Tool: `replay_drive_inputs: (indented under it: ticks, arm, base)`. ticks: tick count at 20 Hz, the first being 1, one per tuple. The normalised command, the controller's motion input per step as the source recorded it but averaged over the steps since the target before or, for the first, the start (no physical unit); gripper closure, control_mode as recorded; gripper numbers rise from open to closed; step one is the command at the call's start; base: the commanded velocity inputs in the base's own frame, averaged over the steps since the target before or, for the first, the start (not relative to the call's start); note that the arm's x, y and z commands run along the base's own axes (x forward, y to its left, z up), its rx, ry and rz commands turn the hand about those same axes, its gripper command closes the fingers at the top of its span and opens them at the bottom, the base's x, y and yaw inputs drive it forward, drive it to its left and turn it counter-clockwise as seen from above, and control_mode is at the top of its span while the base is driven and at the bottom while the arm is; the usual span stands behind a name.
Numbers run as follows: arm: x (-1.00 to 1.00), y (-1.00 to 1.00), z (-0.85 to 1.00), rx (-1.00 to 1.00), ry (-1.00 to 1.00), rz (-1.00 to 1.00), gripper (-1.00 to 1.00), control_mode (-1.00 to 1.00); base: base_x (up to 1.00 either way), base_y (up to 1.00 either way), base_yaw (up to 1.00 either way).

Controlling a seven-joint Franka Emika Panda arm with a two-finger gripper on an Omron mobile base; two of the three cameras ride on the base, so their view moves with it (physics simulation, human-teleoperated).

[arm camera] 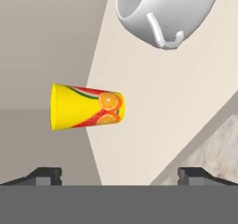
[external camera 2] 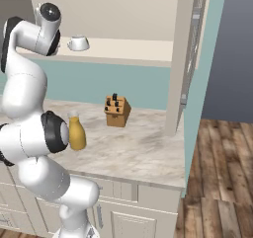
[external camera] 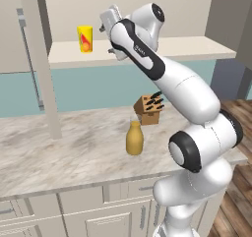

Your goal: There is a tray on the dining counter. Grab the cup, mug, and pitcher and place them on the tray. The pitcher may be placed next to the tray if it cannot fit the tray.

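Nothing was on a tray yet; all three vessels stood where they'd be fetched from. Cup [external camera: 85, 38] and mug [external camera 2: 78, 43] sat apart on the upper shelf [external camera: 197, 48]. Pitcher [external camera: 134, 138] stood on the marbled counter [external camera: 59, 157] near the knife block [external camera: 149, 109]. Gripper [arm camera: 119, 174] was raised to shelf level, jaws wide apart, holding nothing, cup ahead of it. Judged: first pick just starting, everything left.
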Motion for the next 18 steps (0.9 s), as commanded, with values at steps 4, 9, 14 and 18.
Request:
replay_drive_inputs:
  ticks: [4,9,14,18]
  arm:
    - [0.25,0.05,0.00,0.03,0.00,-0.01,-1.00,-1.00]
    - [0.23,0.12,0.00,0.02,0.00,-0.01,-1.00,-1.00]
    - [0.19,0.14,0.00,0.00,0.00,0.00,-1.00,-1.00]
    - [0.23,0.11,0.00,0.00,0.00,0.00,-1.00,-1.00]
  base:
    - [0.00,0.00,0.00]
    - [0.00,0.00,0.00]
    - [0.00,0.00,0.00]
    - [0.00,0.00,0.00]
